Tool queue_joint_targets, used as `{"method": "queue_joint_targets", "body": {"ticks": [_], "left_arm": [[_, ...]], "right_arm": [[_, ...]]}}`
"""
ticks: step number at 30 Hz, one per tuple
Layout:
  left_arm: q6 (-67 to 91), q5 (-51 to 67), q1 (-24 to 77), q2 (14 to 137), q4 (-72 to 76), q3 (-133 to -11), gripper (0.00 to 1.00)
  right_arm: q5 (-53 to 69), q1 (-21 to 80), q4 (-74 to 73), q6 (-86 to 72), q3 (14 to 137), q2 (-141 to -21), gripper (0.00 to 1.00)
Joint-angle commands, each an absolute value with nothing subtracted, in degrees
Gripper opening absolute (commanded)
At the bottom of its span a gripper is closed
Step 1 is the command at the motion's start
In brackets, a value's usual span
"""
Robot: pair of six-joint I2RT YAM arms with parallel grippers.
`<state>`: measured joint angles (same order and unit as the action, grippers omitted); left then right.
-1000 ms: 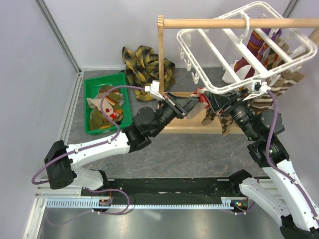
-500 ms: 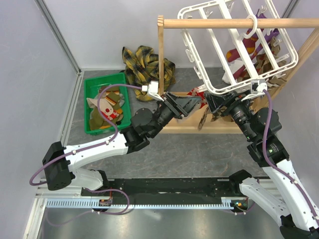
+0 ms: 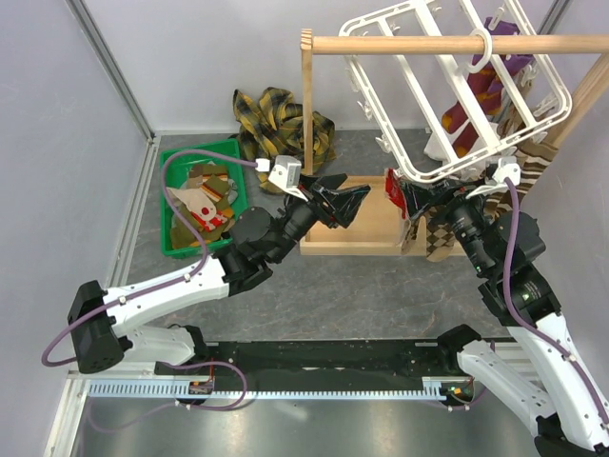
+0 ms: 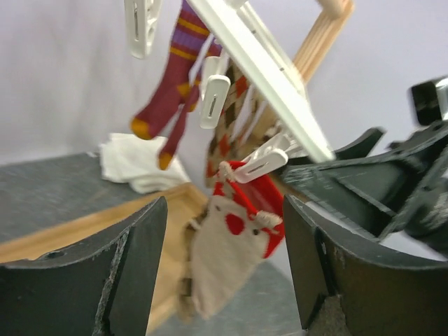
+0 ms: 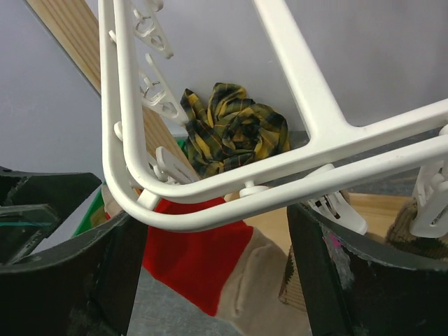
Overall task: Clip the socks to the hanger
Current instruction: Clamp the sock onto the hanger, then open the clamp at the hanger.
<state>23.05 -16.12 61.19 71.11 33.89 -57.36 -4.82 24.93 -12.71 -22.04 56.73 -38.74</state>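
Crossing between the wide-spread jaws of the right gripper (image 3: 405, 199), the near rim of the hanger (image 5: 322, 136) was not clamped; the left gripper (image 4: 224, 259) was spread wide, empty.

Top camera looks down; both wrist cameras face the hanger (image 5: 315, 140) closely.

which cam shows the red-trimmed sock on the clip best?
Left wrist: the red-trimmed sock hangs in plain view from a white clip. Right wrist shows only part of it below the hanger frame; top external, a small red patch.
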Motion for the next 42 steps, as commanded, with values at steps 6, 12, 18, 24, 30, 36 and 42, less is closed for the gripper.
{"method": "queue_joint_targets", "body": {"ticks": [6, 12, 18, 24, 30, 36, 42], "left_arm": [[0.62, -9.14, 59.24, 76.81, 33.31, -64.42, 0.73], [-1.23, -11.34, 58.01, 80.77, 34.80, -67.67, 0.73], [1.32, -5.98, 54.76, 83.49, 34.98, -69.69, 0.73], [2.37, -4.13, 52.74, 85.95, 35.42, -71.89, 0.73], [0.18, -0.18, 52.38, 87.54, 37.35, -73.21, 0.72], [-2.37, 1.06, 52.38, 88.68, 39.64, -73.30, 0.72], [-3.69, 0.70, 52.38, 90.52, 41.92, -74.62, 0.68]], "right_arm": [[-9.32, 24.70, -13.45, -18.81, 59.50, -38.14, 0.87], [-9.40, 24.70, -13.71, -18.28, 59.59, -37.79, 0.87], [-9.23, 24.61, -13.80, -17.84, 60.03, -37.79, 0.88], [-8.96, 24.70, -13.97, -17.49, 60.03, -37.71, 0.88], [-8.96, 24.61, -13.89, -17.05, 60.03, -37.79, 0.89], [-8.97, 24.70, -13.89, -16.79, 60.12, -37.79, 0.89], [-9.05, 24.61, -13.89, -16.70, 60.03, -37.79, 0.89]]}}
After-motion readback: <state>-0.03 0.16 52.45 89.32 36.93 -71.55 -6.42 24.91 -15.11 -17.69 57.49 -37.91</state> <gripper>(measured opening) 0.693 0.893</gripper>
